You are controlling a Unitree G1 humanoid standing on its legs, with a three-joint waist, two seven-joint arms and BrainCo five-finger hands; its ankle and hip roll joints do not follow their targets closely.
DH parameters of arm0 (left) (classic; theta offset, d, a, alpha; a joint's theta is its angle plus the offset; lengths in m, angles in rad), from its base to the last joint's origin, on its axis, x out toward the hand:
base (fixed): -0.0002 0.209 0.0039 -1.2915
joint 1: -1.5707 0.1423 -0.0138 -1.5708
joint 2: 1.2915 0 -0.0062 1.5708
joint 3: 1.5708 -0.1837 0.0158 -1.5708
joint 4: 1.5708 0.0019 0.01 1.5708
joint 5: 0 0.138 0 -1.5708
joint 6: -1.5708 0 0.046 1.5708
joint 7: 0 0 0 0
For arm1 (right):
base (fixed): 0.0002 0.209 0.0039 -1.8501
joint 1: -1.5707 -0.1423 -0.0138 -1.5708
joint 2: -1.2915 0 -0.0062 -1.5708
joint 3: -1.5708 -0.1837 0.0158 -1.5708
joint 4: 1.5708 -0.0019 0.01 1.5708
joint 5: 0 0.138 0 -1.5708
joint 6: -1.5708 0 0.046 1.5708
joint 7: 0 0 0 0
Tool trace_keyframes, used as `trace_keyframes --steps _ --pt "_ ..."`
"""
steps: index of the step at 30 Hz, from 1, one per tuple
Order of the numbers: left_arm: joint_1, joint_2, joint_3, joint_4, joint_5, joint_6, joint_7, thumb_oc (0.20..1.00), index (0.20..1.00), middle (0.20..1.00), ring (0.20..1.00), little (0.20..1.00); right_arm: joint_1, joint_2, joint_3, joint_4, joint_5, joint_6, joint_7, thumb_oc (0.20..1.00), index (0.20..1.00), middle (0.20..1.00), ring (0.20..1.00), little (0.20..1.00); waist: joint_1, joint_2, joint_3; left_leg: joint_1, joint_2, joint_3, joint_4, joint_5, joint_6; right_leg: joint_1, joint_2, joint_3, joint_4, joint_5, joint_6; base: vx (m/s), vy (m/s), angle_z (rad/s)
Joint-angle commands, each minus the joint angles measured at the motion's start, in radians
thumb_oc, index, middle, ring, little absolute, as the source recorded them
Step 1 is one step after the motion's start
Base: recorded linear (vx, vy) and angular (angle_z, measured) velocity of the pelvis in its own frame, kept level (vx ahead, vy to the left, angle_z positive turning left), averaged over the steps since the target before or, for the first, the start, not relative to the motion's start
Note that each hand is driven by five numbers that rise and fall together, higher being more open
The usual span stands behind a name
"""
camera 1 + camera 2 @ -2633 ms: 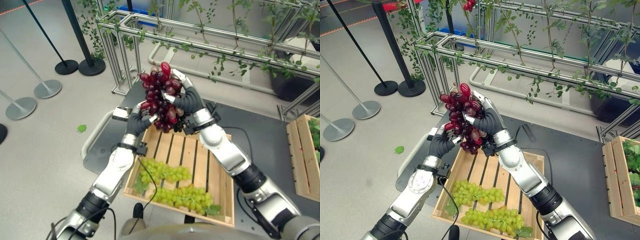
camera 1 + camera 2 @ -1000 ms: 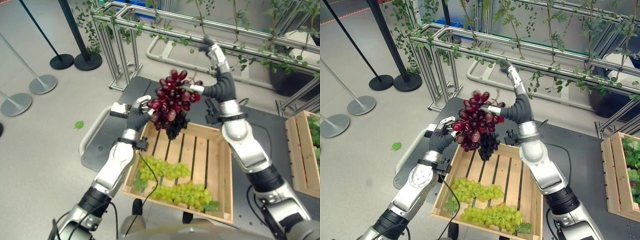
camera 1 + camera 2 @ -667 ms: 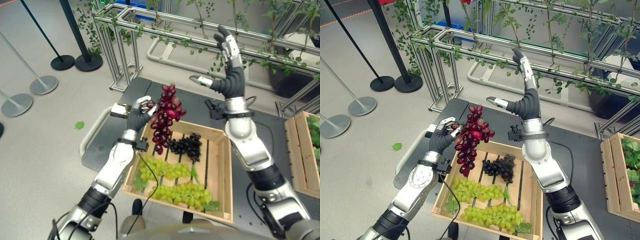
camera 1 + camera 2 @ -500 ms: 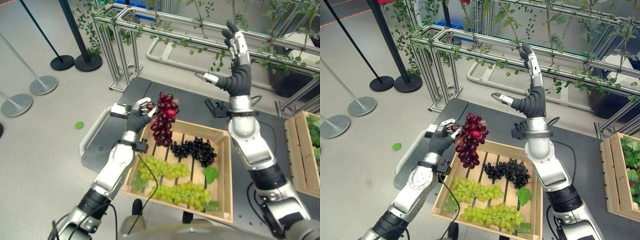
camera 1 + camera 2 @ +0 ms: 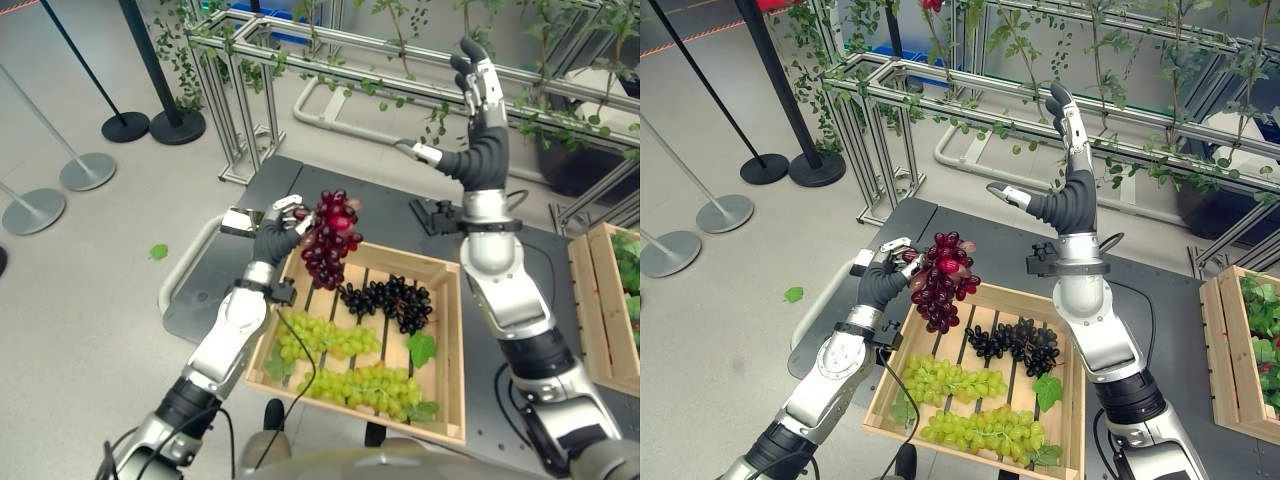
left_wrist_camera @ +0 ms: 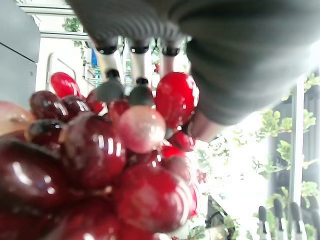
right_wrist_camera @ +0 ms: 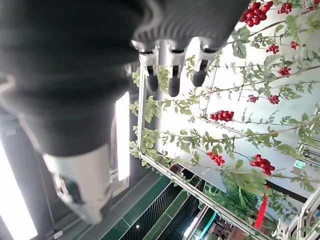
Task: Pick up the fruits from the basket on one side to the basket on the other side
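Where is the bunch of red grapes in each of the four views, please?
Left eye view: red grapes left of centre, in the left hand, above the wooden crate.
Right eye view: the same, left of centre.
Left wrist view: close up, by the fingers.
Right wrist view: absent.
Shared landmark: the crate.

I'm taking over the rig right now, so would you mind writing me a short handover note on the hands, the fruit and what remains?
Left hand: shut on the red grapes, held over the far left corner of the wooden crate.
Right hand: open, raised high towards the vine frame, holding nothing.
In the crate: black grapes and two bunches of green grapes.
Done: black and green bunches lie in the crate.
Left: lower and release the red grapes into the crate.
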Motion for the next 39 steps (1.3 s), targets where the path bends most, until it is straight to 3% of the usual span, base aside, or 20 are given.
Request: trace_keyframes --steps 1,10,13,17,27,39 --pt "-0.035 -0.006 0.045 -0.010 -0.016 -0.082 -0.014 0.200 0.200 0.200 0.200 0.200 0.000 -0.006 -0.063 -0.071 0.003 -0.060 0.008 1.000 1.000 1.000 1.000 1.000 -0.008 -0.041 -0.071 -0.051 -0.036 -0.033 0.137 -0.136 0.049 -0.047 -0.036 -0.027 0.129 -0.084 0.040 0.00 0.000 0.00" --pt "-0.014 -0.019 0.094 -0.056 -0.143 -0.084 -0.040 0.200 0.200 0.200 0.200 0.200 0.055 0.002 -0.103 -0.033 0.113 -0.072 0.032 1.000 1.000 1.000 1.000 1.000 -0.008 -0.039 -0.070 -0.052 -0.037 -0.031 0.136 -0.135 0.048 -0.048 -0.037 -0.029 0.129 -0.083 0.040 0.00 0.000 0.00" --pt "0.000 -0.059 0.122 -0.077 -0.365 -0.078 -0.113 0.200 0.200 0.200 0.200 0.200 0.094 0.011 -0.117 -0.009 0.176 -0.076 0.066 1.000 1.000 1.000 1.000 1.000 -0.010 -0.037 -0.068 -0.052 -0.037 -0.028 0.136 -0.135 0.048 -0.052 -0.038 -0.028 0.130 -0.082 0.039 0.00 0.000 0.00" --pt "0.013 -0.100 0.152 -0.112 -0.534 -0.071 -0.167 0.200 0.200 0.200 0.200 0.200 0.147 0.020 -0.123 0.017 0.249 -0.092 0.131 1.000 1.000 1.000 1.000 1.000 -0.012 -0.035 -0.068 -0.051 -0.037 -0.026 0.136 -0.135 0.048 -0.052 -0.037 -0.028 0.131 -0.083 0.039 0.00 0.000 0.00" --pt "0.039 -0.132 0.213 -0.198 -0.702 -0.066 -0.280 0.200 0.200 0.200 0.200 0.200 0.306 0.034 -0.159 0.095 0.362 -0.113 0.276 1.000 1.000 1.000 1.000 1.000 -0.019 -0.026 -0.066 -0.051 -0.038 -0.028 0.131 -0.135 0.046 -0.055 -0.038 -0.031 0.134 -0.088 0.038 0.00 0.000 0.00" --pt "0.065 -0.151 0.230 -0.242 -0.790 -0.063 -0.332 0.200 0.200 0.200 0.200 0.200 0.392 0.043 -0.183 0.166 0.353 -0.103 0.320 1.000 1.000 1.000 1.000 1.000 -0.030 -0.015 -0.064 -0.049 -0.037 -0.026 0.136 -0.138 0.042 -0.055 -0.037 -0.034 0.145 -0.099 0.033 0.00 0.000 0.00"
